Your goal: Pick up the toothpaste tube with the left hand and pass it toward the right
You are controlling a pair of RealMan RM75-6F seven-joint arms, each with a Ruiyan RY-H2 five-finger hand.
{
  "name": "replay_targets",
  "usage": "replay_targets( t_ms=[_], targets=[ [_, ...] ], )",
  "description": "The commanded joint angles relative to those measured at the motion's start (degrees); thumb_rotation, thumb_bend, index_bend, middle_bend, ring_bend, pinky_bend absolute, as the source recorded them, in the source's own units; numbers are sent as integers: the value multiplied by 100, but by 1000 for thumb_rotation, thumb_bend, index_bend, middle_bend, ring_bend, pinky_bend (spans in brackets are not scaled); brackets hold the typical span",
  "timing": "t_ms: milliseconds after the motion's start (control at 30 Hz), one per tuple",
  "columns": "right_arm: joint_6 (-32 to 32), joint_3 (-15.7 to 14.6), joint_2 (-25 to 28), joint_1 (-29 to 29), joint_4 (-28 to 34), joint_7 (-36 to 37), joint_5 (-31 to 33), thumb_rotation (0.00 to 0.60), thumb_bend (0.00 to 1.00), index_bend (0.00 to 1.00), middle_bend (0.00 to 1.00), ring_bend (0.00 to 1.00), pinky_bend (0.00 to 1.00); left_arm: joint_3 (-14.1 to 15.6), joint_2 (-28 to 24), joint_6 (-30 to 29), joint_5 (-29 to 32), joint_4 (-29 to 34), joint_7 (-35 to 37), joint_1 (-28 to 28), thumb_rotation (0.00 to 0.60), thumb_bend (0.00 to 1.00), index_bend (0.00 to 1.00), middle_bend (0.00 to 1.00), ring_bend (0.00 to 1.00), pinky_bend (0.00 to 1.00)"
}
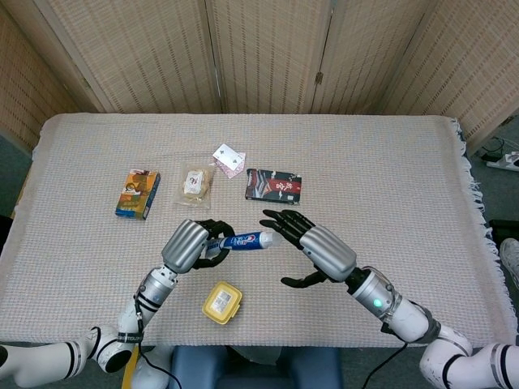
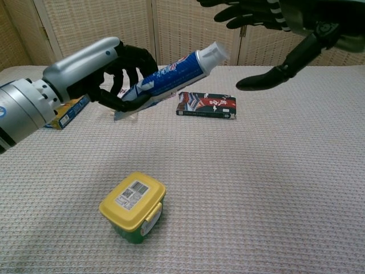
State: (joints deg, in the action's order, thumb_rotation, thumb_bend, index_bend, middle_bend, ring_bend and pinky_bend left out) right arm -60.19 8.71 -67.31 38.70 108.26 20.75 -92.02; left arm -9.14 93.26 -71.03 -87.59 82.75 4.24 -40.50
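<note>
My left hand [image 1: 191,243] [image 2: 105,71] grips the flat end of a blue and white toothpaste tube [image 1: 243,241] [image 2: 171,74], held in the air above the table, cap end raised and pointing right. My right hand [image 1: 312,245] [image 2: 268,17] is open beside the cap, fingers spread over it and thumb below. In the chest view a small gap shows between the white cap and the right hand's fingers.
A yellow-lidded tub [image 1: 222,302] [image 2: 132,206] stands near the front edge below the tube. A dark flat packet [image 1: 273,185] [image 2: 206,105], a snack bag [image 1: 195,182], a small card packet [image 1: 228,159] and an orange-blue box [image 1: 138,193] lie further back.
</note>
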Motion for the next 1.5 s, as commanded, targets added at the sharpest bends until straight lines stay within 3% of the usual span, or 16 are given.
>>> replay_targets(
  t_ms=[33, 1233, 1500],
  targets=[
    [-130, 85, -313, 114, -246, 396, -47, 581, 255, 0, 0, 0, 0, -13, 32, -8, -2, 22, -15, -5, 600, 752, 754, 825, 727, 717],
    [-494, 281, -1408, 591, -1062, 1798, -17, 569, 251, 0, 0, 0, 0, -222, 215, -178, 4, 58, 362, -27, 600, 760, 754, 825, 725, 717],
    [-640, 298, -1582, 631, -1204, 1822, -47, 568, 252, 0, 0, 0, 0, -262, 177, -115, 109, 131, 563, -18, 600, 763, 754, 825, 725, 717]
  ],
)
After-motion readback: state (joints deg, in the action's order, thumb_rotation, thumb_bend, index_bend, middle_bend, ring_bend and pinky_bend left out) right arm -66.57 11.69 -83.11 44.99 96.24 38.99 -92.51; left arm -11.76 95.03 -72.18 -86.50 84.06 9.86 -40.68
